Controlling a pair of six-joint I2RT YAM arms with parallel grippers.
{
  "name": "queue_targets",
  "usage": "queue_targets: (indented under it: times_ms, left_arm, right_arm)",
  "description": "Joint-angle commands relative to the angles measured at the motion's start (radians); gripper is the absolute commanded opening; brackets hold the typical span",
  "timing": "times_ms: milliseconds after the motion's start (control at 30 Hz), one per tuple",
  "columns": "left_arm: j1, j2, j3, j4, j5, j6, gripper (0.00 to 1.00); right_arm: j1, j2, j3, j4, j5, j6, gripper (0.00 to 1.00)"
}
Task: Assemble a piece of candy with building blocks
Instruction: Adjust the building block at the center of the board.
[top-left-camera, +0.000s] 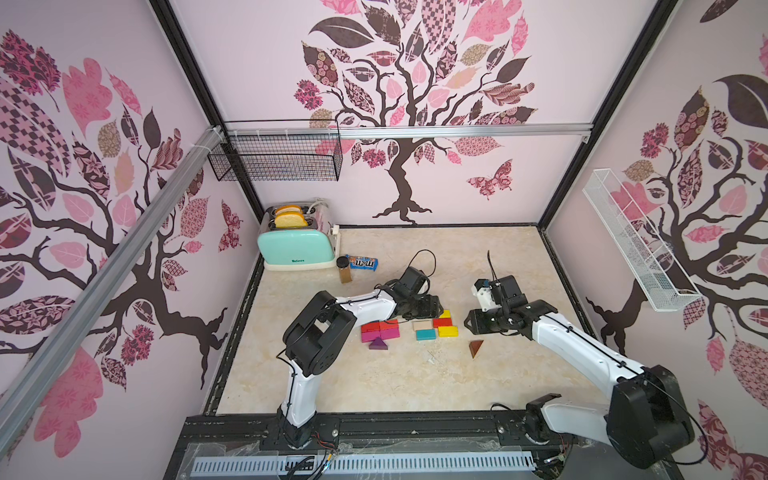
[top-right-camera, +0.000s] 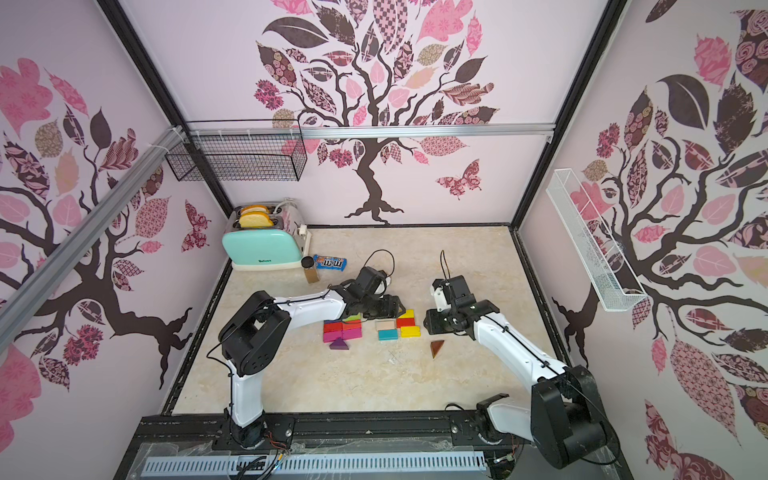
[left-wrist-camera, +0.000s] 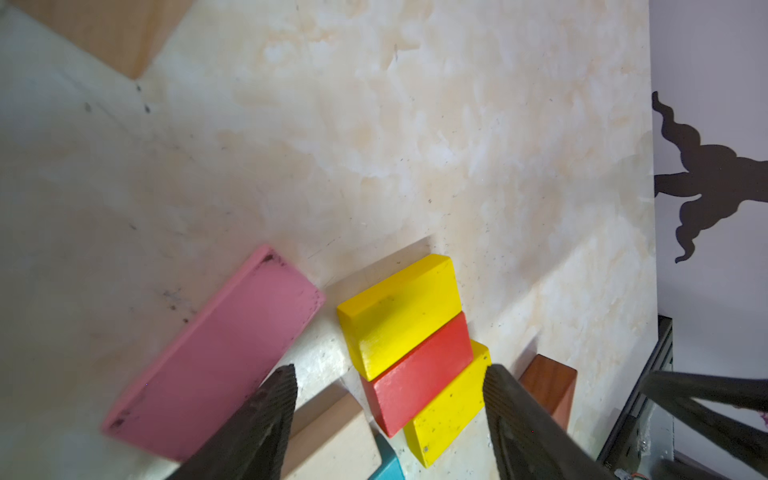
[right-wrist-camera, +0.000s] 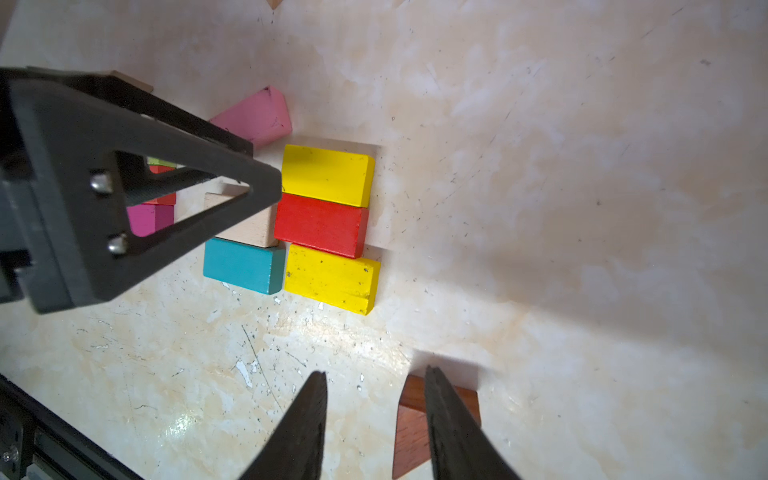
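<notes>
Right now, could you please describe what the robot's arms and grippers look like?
The left arm and right arm have white shells, black joints and black cables. The left gripper and right gripper carry black, triangular, ribbed fingers.

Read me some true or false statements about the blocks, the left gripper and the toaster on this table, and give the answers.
1. A red block lies between two yellow blocks. True.
2. The brown triangle touches the teal block. False: it lies alone, apart from the other blocks.
3. The left gripper holds the pink block. False: its jaws stand open and grip nothing.
4. The toaster has bread slices in its slots. True.
</notes>
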Motion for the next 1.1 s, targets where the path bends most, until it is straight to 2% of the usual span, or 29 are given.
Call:
queue_targets:
  times_ms: [0, 133, 267, 433, 833, 1067]
  left_arm:
    - [0.018, -0.026, 0.044, -0.042, -0.021, 0.049, 0.75]
    - [0.033, 0.009, 0.097, -0.061, -0.043, 0.068, 0.75]
    - [0.046, 0.081, 0.192, -0.143, -0.098, 0.141, 0.75]
    - [0.06, 0.15, 0.251, -0.196, -0.095, 0.202, 0.75]
    - [0.053, 0.148, 0.167, -0.126, -0.003, 0.18, 0.75]
    - [0.026, 0.149, 0.151, -0.107, 0.037, 0.214, 0.75]
  right_arm:
    - [-0.008, -0.017, 0.004, 0.012, -0.008, -0.008, 0.42]
    - [-0.008, -0.016, 0.005, 0.016, -0.009, -0.01, 0.42]
    - [-0.008, -0.012, 0.01, 0.019, -0.016, -0.01, 0.42]
    - [-0.012, -0.025, 0.016, 0.01, -0.006, -0.016, 0.43]
    - [-0.019, -0.017, 0.024, 0.015, -0.01, -0.017, 0.42]
    - [-0.018, -0.017, 0.014, 0.021, -0.015, -0.016, 0.43]
